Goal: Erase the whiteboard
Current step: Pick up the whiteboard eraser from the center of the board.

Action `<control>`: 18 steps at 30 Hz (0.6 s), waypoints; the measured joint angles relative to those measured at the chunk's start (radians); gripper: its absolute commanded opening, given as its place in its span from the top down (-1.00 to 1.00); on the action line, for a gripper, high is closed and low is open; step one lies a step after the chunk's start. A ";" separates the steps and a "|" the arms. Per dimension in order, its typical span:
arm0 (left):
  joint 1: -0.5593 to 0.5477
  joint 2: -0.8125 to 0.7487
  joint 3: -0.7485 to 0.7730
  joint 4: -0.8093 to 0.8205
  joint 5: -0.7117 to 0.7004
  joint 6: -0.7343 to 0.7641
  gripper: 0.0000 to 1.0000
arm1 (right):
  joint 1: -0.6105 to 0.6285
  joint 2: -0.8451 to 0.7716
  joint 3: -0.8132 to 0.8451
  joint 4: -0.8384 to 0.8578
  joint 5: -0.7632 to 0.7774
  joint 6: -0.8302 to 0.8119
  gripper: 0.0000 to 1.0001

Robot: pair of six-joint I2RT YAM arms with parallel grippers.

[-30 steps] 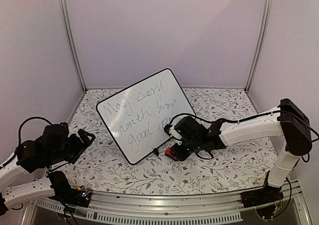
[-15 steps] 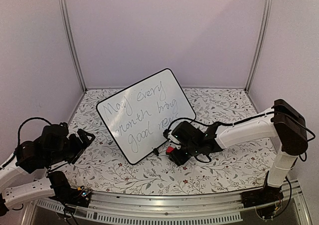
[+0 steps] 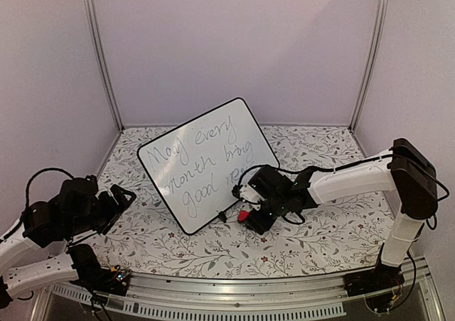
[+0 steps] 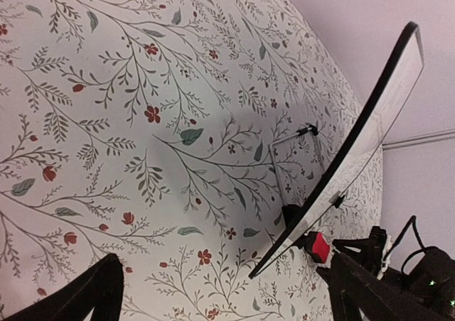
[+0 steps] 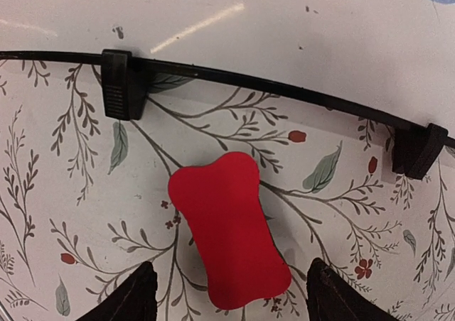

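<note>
Whiteboard (image 3: pixel 207 163) stood propped on the worktop (image 3: pixel 320 239) in the top view, tilted, its lower right corner just beside my right hand (image 3: pixel 247 209). A small red eraser (image 3: pixel 243 214) lay under that hand, by the board's bottom edge. My left hand (image 3: pixel 117 197) hung well apart from the board, off to its left. The grey handwriting read "May every month bring good", and the arm hid part of the last word.

From the left wrist I saw the whiteboard (image 4: pixel 370 122) nearly edge-on, leaning back on its wire stand (image 4: pixel 288 140), with the eraser (image 4: pixel 320 246) at its foot. My left hand (image 4: pixel 227 300) was spread wide with nothing in it.

From the right wrist, the whiteboard (image 5: pixel 284 23) ran across the top of the frame on two black feet (image 5: pixel 122 83). The eraser (image 5: pixel 229 221) lay flat on the worktop (image 5: pixel 64 193) just below the frame. My right hand (image 5: pixel 231 285) stood open around it, fingers (image 5: pixel 135 296) either side, neither touching.
</note>
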 measured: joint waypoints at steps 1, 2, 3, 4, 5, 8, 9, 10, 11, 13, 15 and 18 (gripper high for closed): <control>0.000 0.000 -0.001 0.000 0.001 0.000 -0.99 | -0.009 0.000 0.002 -0.006 -0.006 -0.012 -0.40; 0.000 0.000 -0.002 0.000 0.002 0.000 -0.99 | -0.018 0.000 0.007 -0.014 -0.013 -0.024 -0.39; 0.000 0.000 -0.002 0.000 0.003 0.000 -0.99 | -0.028 0.000 0.013 -0.021 -0.021 -0.038 -0.38; 0.000 0.000 -0.002 0.000 0.004 0.000 -0.99 | -0.037 0.000 0.020 -0.026 -0.027 -0.053 -0.38; 0.000 0.000 -0.003 0.000 0.005 0.000 -0.99 | -0.045 0.000 0.027 -0.030 -0.031 -0.063 -0.38; 0.000 0.000 -0.005 0.000 0.008 0.000 -0.99 | -0.061 0.000 0.049 -0.038 -0.057 -0.100 -0.37; 0.000 0.000 -0.007 0.001 0.010 0.000 -0.99 | -0.063 0.000 0.056 -0.042 -0.065 -0.111 -0.37; 0.000 0.000 -0.009 0.001 0.011 0.000 -0.99 | -0.066 0.000 0.060 -0.044 -0.074 -0.122 -0.37; 0.000 0.000 -0.009 0.001 0.013 0.000 -0.99 | -0.067 0.000 0.063 -0.046 -0.082 -0.131 -0.36; 0.000 0.000 -0.009 0.002 0.015 0.004 -0.99 | -0.067 0.000 0.064 -0.047 -0.095 -0.148 -0.35; 0.000 0.000 -0.009 0.001 0.016 0.008 -0.99 | -0.067 0.000 0.064 -0.053 -0.107 -0.163 -0.34; 0.000 -0.006 -0.009 0.000 0.018 0.015 -0.99 | -0.067 0.000 0.064 -0.061 -0.114 -0.175 -0.33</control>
